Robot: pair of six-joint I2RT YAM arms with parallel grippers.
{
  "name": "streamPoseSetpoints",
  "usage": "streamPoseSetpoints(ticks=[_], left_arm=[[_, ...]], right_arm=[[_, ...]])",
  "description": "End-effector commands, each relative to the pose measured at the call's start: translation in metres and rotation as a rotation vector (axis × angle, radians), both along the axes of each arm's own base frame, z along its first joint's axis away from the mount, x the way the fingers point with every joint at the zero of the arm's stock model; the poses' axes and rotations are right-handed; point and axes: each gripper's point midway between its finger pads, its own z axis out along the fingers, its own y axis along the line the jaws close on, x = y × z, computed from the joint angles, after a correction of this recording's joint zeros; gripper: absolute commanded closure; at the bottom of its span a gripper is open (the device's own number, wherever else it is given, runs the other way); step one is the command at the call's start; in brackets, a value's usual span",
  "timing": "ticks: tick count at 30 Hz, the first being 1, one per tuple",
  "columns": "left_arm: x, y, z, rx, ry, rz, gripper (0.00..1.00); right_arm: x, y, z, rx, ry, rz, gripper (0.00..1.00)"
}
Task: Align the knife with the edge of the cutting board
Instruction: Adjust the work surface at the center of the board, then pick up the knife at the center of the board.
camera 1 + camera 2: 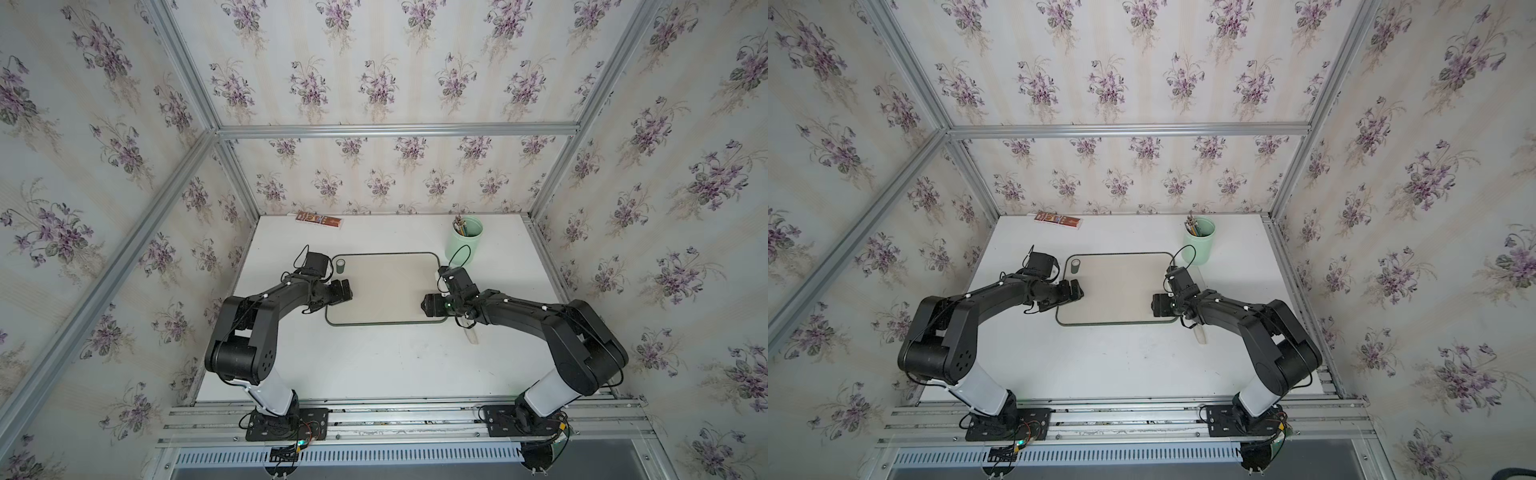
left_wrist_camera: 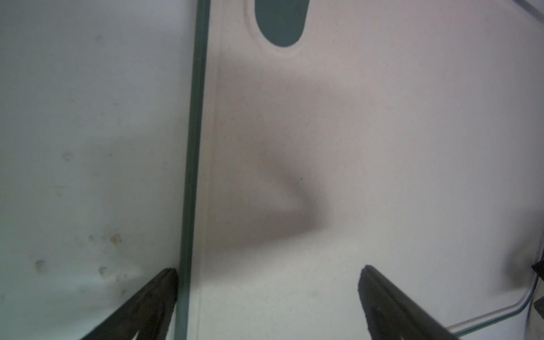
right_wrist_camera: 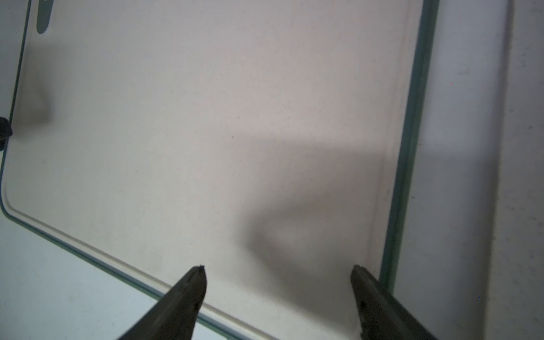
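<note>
Knife (image 1: 472, 335) roughly parallel beside short edge of cutting board (image 1: 386, 286)

1. No word, brand or number can be read in any view.
2. The flat box (image 1: 320, 220) lying at the back carries brown-and-red print, seen in a top view. It is too small and blurred to make out.

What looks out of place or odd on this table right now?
Nothing much. The knife lies off the cutting board, beside its edge and roughly parallel, mostly hidden under the right arm. Small brownish stains spot the table.
</note>
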Motion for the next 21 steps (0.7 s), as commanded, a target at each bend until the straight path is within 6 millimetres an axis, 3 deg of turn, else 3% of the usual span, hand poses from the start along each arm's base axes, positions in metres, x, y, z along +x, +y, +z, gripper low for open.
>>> streamPoseSetpoints(ticks=[1, 4, 9, 11, 16, 21], left_arm=[[-0.014, -0.007, -0.013, -0.037, 0.063, -0.017, 0.01], [-0.013, -0.006, -0.013, -0.032, 0.064, -0.016, 0.01], [-0.012, -0.006, -0.012, -0.027, 0.06, -0.018, 0.01], [-0.012, -0.007, -0.012, -0.033, 0.062, -0.023, 0.01], [-0.014, -0.002, -0.004, -0.005, 0.053, -0.013, 0.01], [-0.016, 0.008, 0.021, 0.034, -0.004, 0.017, 0.01]], right_arm=[[-0.013, -0.013, -0.005, -0.034, 0.03, -0.025, 0.18], [-0.006, -0.023, 0.001, -0.085, -0.006, -0.057, 0.17], [0.002, -0.023, 0.025, -0.064, -0.074, -0.069, 0.17], [0.011, -0.04, 0.03, -0.077, -0.083, -0.122, 0.17], [0.003, -0.063, 0.022, -0.149, -0.031, -0.175, 0.18], [-0.012, -0.075, 0.013, -0.19, 0.024, -0.202, 0.22]])
